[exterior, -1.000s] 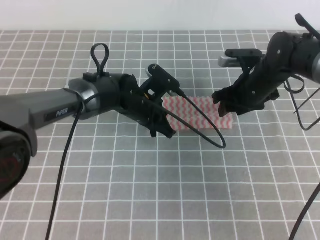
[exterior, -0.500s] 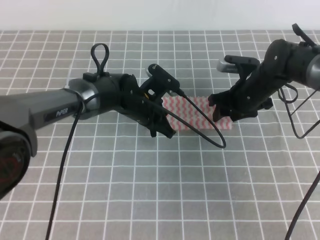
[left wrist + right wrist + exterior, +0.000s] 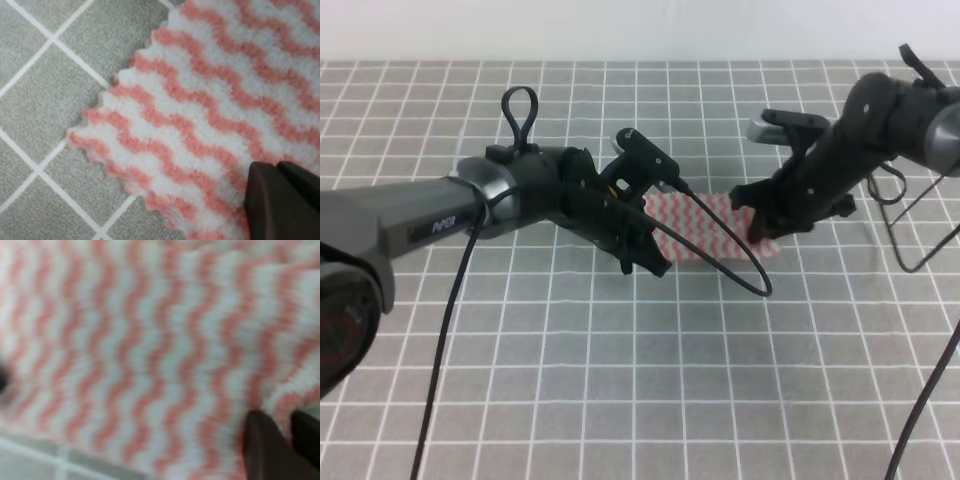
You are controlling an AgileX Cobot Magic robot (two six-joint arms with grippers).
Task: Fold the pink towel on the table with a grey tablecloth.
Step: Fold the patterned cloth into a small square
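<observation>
1. Grey gridded surface (image 3: 620, 380) fills the whole overhead view; pale wall strip at the far edge.
2. Pink towel (image 3: 710, 225) lies flat near the middle, a short band of zigzag stripes stretched between my two arms.
3. My left jaws (image 3: 655, 262) sit low on the towel's left end. In the wrist view the dark tips (image 3: 282, 202) press into the pile near the corner; they look close together, but whether they grip cloth I cannot tell.
4. My right jaws (image 3: 760, 232) are down at the towel's right end. The wrist view shows two dark tips (image 3: 280, 445) with only a thin gap, sitting at the towel's edge (image 3: 295, 400); clamped on it or not, I cannot tell, the view is blurred.
5. Why both ends: I judge each arm is placed to take one end, so the cloth lifts evenly and can be laid over itself.
6. Risk: thin cloth, so a pinch may slip or catch the tablecloth.
</observation>
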